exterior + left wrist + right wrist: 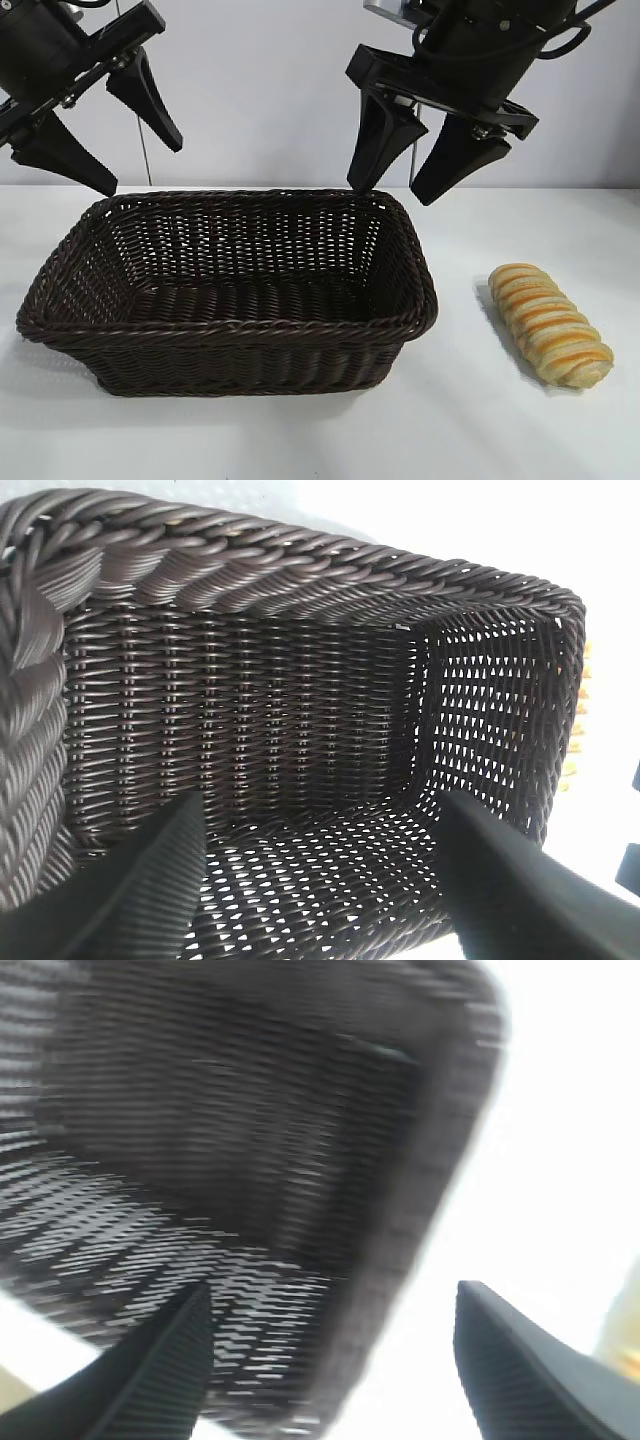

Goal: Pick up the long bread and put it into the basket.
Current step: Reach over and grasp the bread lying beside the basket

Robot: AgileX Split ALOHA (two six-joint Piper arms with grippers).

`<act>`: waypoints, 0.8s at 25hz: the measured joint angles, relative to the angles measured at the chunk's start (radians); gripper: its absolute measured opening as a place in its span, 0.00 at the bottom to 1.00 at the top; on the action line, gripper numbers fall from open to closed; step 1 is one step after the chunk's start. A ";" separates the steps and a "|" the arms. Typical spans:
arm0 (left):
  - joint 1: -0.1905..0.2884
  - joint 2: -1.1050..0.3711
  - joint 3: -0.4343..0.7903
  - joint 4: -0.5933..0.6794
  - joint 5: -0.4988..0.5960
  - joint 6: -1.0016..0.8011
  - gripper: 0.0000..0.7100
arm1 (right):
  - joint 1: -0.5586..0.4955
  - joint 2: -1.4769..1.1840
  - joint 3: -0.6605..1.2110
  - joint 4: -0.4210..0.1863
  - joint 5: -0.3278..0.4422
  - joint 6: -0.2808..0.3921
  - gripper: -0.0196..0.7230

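now long bread [551,324] on table, right of basket [230,330]; below right jaws

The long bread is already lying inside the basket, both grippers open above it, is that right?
No. The long bread lies on the table outside the basket, as the exterior view shows. Both the left gripper and the right gripper are open above.
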 joint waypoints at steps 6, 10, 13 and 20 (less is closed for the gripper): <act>0.000 0.000 0.000 0.000 -0.001 0.000 0.68 | -0.005 0.000 0.000 -0.202 0.010 0.144 0.69; 0.000 0.000 0.000 0.000 -0.002 0.001 0.68 | -0.046 0.000 0.000 -0.237 0.029 0.165 0.69; 0.000 0.000 0.000 0.000 -0.003 0.002 0.68 | -0.100 0.000 0.000 -0.243 0.029 0.167 0.69; 0.000 0.000 0.000 0.000 -0.004 0.005 0.68 | -0.166 0.000 0.000 -0.251 0.041 0.167 0.69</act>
